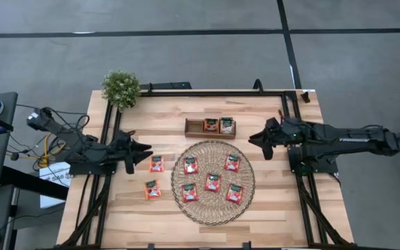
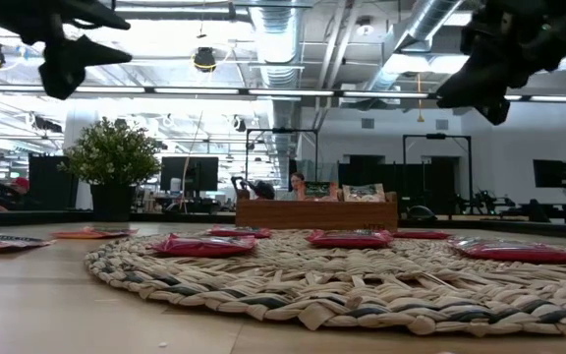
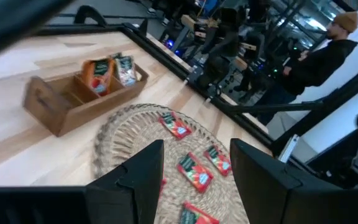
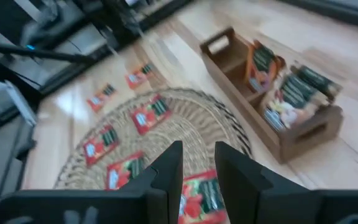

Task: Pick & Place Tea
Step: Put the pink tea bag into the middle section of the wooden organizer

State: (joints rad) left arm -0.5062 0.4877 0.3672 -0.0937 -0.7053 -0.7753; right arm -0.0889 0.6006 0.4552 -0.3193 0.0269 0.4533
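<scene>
Several red-orange tea sachets [image 1: 189, 164] lie flat on the round woven mat [image 1: 201, 210]. Two more [image 1: 157, 164] [image 1: 151, 189] lie on the table left of the mat. Two sachets [image 1: 211, 125] [image 1: 226, 126] stand in the wooden tray [image 1: 194, 128] behind the mat. My left gripper [image 1: 146, 148] hovers open at the table's left side, above the loose sachets; its own view shows wide-spread fingers [image 3: 194, 180] with nothing between. My right gripper [image 1: 251, 139] hangs in the air right of the tray, fingers [image 4: 199, 174] a little apart and empty.
A small potted plant [image 1: 121, 88] stands at the far left corner. The tray's left slot [image 4: 229, 65] holds nothing. Bare wood lies near the front edge [image 1: 207, 235]. People [image 3: 328, 56] are in the room beyond the table.
</scene>
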